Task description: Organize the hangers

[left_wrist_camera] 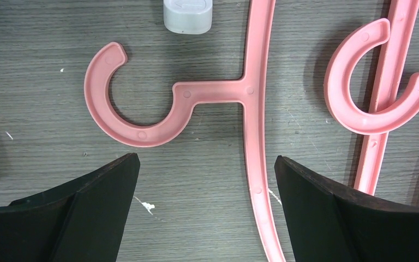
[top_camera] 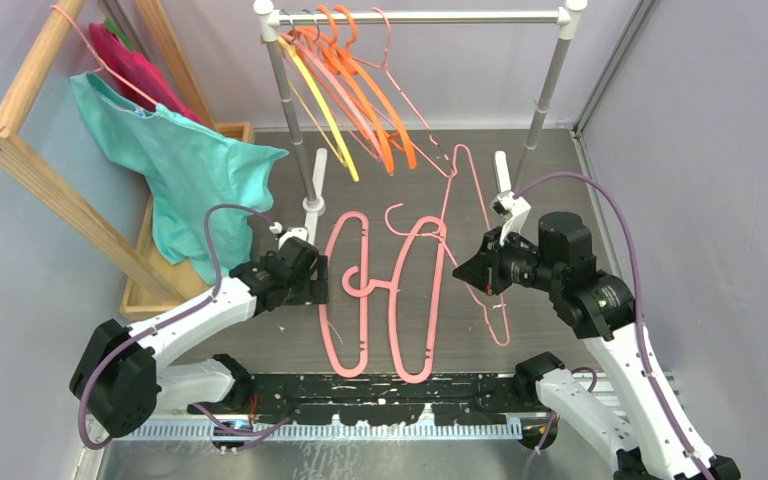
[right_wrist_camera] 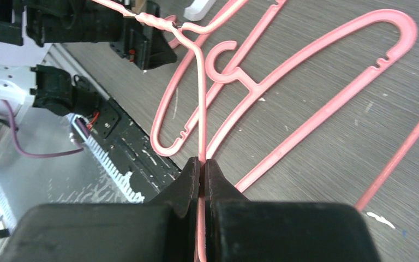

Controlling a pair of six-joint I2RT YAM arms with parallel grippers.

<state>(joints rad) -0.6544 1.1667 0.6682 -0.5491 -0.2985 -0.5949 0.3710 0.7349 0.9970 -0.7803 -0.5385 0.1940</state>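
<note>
Well short of the rail (top_camera: 460, 16), right fingers (right_wrist_camera: 190, 183) pinched tight on a thin pink wire hanger (right_wrist_camera: 201, 120); left fingers (left_wrist_camera: 101, 188) spread wide over flat pink hangers (left_wrist_camera: 218, 91) lying on the tabletop (left_wrist_camera: 33, 136). Farthest — hooked toward the rail's left end — orange, yellow and pink hangers (top_camera: 365, 100).

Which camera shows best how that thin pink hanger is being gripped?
Right wrist: up close, the right gripper, shut, pinches the thin pink hanger by its wire. Top external shows its whole outline, but small; left wrist misses it.
</note>
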